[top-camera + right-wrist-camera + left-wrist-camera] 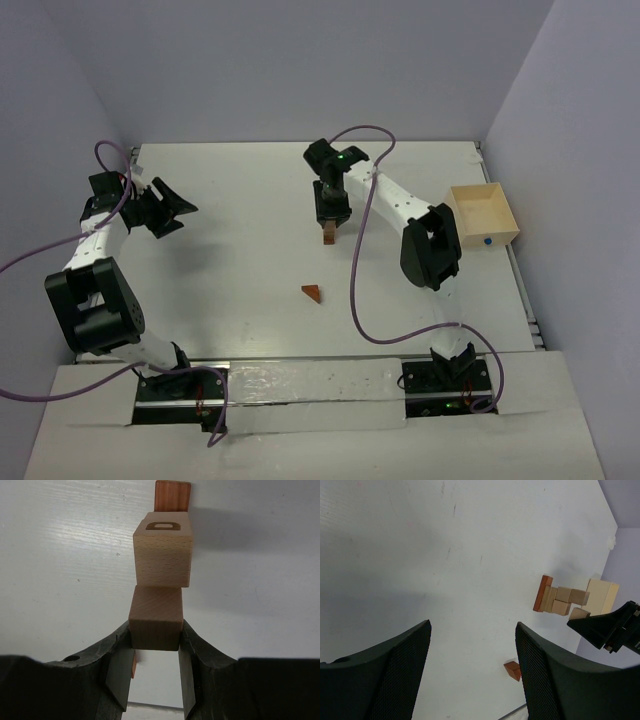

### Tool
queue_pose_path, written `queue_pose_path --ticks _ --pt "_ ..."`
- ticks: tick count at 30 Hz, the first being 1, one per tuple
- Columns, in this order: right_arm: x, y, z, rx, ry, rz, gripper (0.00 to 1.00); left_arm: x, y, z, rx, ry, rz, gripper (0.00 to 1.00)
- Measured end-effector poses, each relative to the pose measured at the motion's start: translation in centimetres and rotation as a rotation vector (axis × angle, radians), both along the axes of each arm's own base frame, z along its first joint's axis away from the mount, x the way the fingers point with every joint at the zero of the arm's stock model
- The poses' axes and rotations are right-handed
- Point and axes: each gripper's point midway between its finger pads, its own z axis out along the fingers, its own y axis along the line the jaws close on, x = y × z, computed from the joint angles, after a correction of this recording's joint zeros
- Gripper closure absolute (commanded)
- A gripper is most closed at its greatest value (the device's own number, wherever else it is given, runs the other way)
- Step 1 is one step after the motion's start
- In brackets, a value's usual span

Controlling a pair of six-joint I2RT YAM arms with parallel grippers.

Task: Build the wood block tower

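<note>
Tower (330, 236) stands mid-counter, toward the far side, two blocks wide: reddish-brown base with tan cubes above, slightly out of line in the left wrist view. Right gripper (155, 636) is at its top with a tan cube (155, 618) pinched by two opposite flat faces, fingers (117, 655) snug on it; seated or not, can't tell. Pieces look light, rigid and smooth-sided, so easy to pinch square but quick to slide or topple on a nudge. Best hold is probably mid-face, clear of the block below. Wedge (313, 292) lies loose nearer the arms. Counter (230, 270) is open around the tower, with the pale box (483, 214) well off at the right edge. Left gripper (472, 627) is spread wide, holding nothing, far left.
</note>
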Motion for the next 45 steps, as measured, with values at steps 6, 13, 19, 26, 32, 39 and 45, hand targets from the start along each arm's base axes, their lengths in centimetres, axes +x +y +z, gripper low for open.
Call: queue_pose_path --ticks 6,13,19,26,32,39,45 --pt "0.2 -0.2 0.0 -0.001 -0.003 -0.005 0.88 0.0 0.0 0.0 0.0 0.001 0.0 0.25" --pt "0.3 -0.4 -0.2 -0.004 0.001 -0.009 0.83 0.0 0.0 0.0 0.0 0.001 0.0 0.25" --pt "0.3 -0.5 -0.6 -0.01 0.01 -0.002 0.82 0.0 0.0 0.0 0.0 0.001 0.0 0.25" --pt "0.4 -0.3 -0.5 -0.005 0.008 0.004 0.76 0.0 0.0 0.0 0.0 0.001 0.0 0.25" --pt "0.5 -0.3 -0.4 -0.003 0.004 0.004 0.73 0.0 0.0 0.0 0.0 0.001 0.0 0.25" --pt "0.5 -0.3 -0.5 -0.004 0.005 0.003 0.67 0.0 0.0 0.0 0.0 0.001 0.0 0.25" --pt "0.5 -0.3 -1.1 -0.011 0.018 0.004 0.62 0.0 0.0 -0.1 -0.001 0.002 0.0 0.25"
